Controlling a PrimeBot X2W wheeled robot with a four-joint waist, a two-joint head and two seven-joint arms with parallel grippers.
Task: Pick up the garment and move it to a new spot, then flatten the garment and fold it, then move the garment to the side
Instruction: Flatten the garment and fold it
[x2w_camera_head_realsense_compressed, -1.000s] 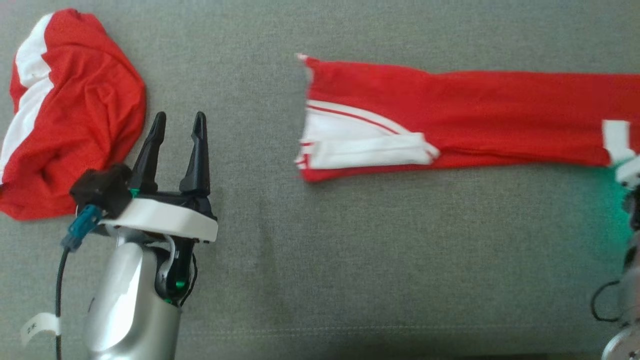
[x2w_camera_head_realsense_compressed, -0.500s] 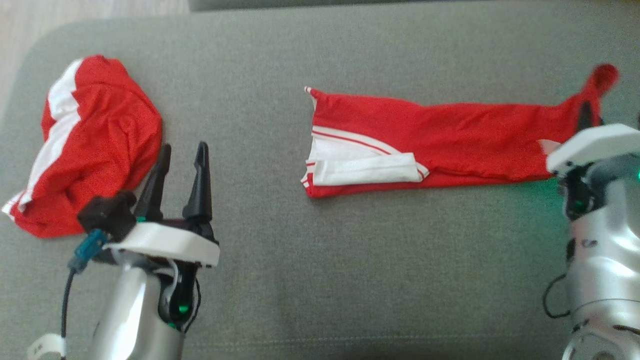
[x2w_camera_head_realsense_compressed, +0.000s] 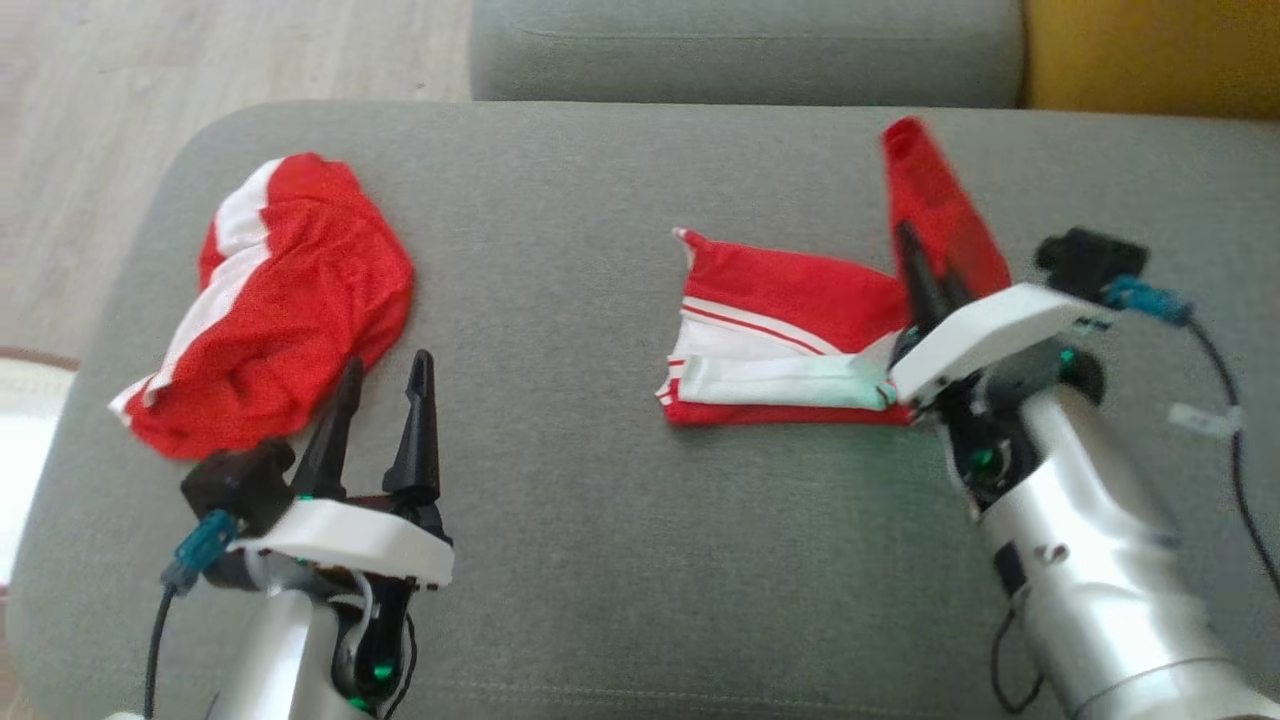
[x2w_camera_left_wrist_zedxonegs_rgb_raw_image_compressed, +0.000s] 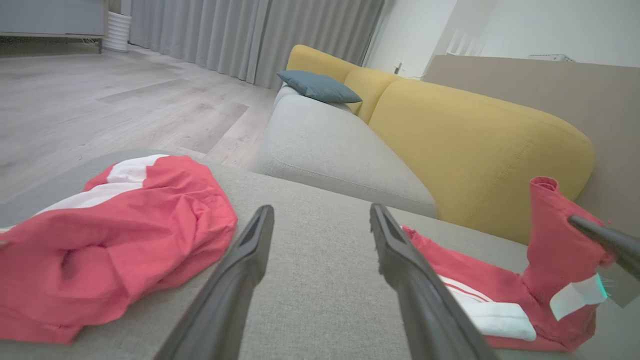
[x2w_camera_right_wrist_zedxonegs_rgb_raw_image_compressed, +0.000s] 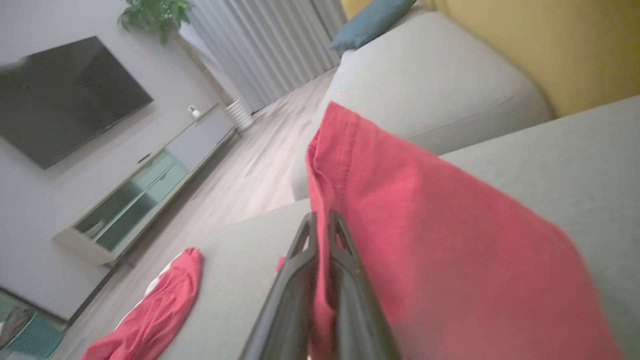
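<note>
The garment (x2w_camera_head_realsense_compressed: 790, 300) is a red strip with white stripes lying on the grey cushion (x2w_camera_head_realsense_compressed: 600, 250), right of centre. Its right end (x2w_camera_head_realsense_compressed: 940, 210) stands lifted off the cushion, with my right gripper (x2w_camera_head_realsense_compressed: 905, 240) shut on it. In the right wrist view, red cloth (x2w_camera_right_wrist_zedxonegs_rgb_raw_image_compressed: 425, 225) is pinched between the closed fingers (x2w_camera_right_wrist_zedxonegs_rgb_raw_image_compressed: 320, 216) and drapes to the right. My left gripper (x2w_camera_head_realsense_compressed: 387, 365) stands open and empty at the lower left, its fingers (x2w_camera_left_wrist_zedxonegs_rgb_raw_image_compressed: 250, 260) over bare cushion. In the left wrist view the garment (x2w_camera_left_wrist_zedxonegs_rgb_raw_image_compressed: 555, 250) rises at the right.
A second red and white garment (x2w_camera_head_realsense_compressed: 290, 300) lies crumpled at the cushion's left, just beyond my left gripper. The cushion's rounded left edge drops to wooden floor (x2w_camera_head_realsense_compressed: 200, 60). A grey sofa seat (x2w_camera_head_realsense_compressed: 740, 50) and a yellow backrest (x2w_camera_head_realsense_compressed: 1150, 50) lie behind.
The head camera has tilted up, showing the cushion's far edge. My right gripper has carried the garment's right end up and to the left, so less lies flat. The left arm is moving too.
</note>
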